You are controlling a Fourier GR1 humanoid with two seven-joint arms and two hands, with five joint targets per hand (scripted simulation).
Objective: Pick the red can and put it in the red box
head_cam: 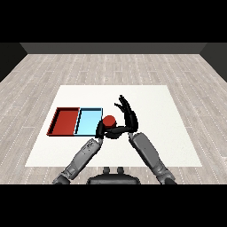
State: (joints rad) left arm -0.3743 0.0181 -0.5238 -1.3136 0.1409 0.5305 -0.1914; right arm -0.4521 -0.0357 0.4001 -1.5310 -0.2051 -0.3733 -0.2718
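Head view: the red can (109,120) is just right of the light blue tray (88,122), held above the white table (168,133), upright as far as its round top shows. The left robot hand (103,130) is at the can's near side, fingers apparently curled round it. The right robot hand (128,116) rises just right of the can, fingers straight, released. The red tray (65,121) lies further left, beyond the blue one, so the left hand looks better placed for that carry.

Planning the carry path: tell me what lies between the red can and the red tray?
In the head view, the light blue tray lies between the red can and the red tray, side by side with the red one.
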